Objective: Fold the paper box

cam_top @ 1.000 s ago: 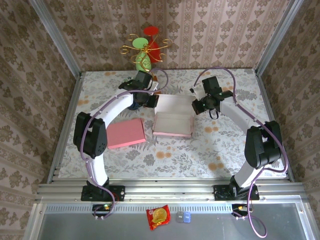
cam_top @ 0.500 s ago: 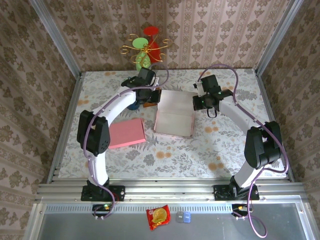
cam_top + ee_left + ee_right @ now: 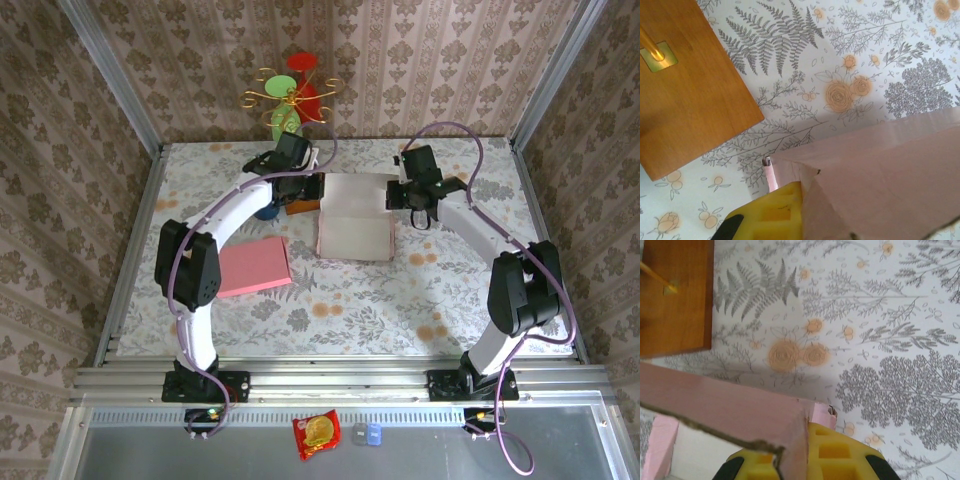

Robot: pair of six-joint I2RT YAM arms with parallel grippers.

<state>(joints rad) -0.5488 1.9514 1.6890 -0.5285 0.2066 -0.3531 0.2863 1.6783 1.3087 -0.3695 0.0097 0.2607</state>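
Observation:
The pink paper box lies open in the middle of the table, its far flap raised. My left gripper is shut on the flap's far left corner. In the left wrist view a yellow finger presses against the pink card at my left gripper. My right gripper is shut on the far right corner. In the right wrist view the box wall runs into my right gripper beside a yellow finger.
A second flat pink box lies at the left. A wooden base with a gold wire ornament stands just behind the left gripper. A snack packet lies off the table at the front.
Both grippers have moved toward the back of the table with the box's far flap, raising it. The box has slid a little right and back.

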